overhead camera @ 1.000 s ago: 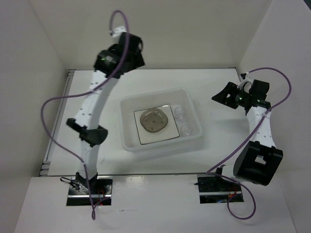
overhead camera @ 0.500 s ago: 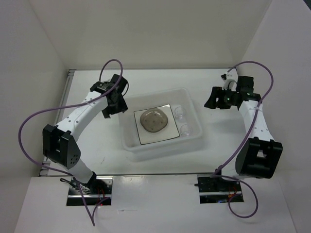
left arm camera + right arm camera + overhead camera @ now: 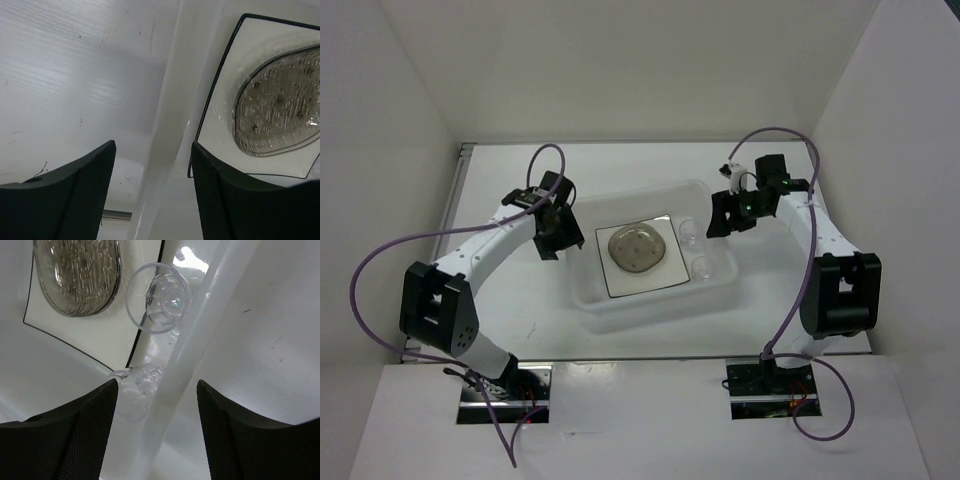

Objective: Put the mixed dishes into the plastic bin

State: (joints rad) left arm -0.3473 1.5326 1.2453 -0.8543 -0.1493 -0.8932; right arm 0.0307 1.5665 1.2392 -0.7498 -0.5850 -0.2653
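Note:
The plastic bin (image 3: 582, 290) stands mid-table. In it lies the square white plate (image 3: 620, 280) with a greyish round dish (image 3: 638, 247) on top, and two clear cups (image 3: 691, 233) (image 3: 701, 265) sit to its right. My left gripper (image 3: 554, 236) is open at the bin's left wall. In the left wrist view the bin's rim (image 3: 165, 125) runs between the left gripper's (image 3: 152, 195) fingers, with the plate (image 3: 220, 115) and dish (image 3: 280, 100) beyond. My right gripper (image 3: 720, 216) is open, and in its wrist view the right gripper (image 3: 157, 435) straddles the bin's right wall (image 3: 200, 325) beside the cups (image 3: 159, 299) (image 3: 137, 380).
White enclosure walls stand at the left, back and right of the table (image 3: 520, 290). Purple cables (image 3: 380, 265) loop off both arms. A metal strip (image 3: 435, 260) runs along the table's left edge.
The left arm has swung down from high at the back to the bin's left wall. The right arm has moved left to the bin's right wall. The dishes have not moved.

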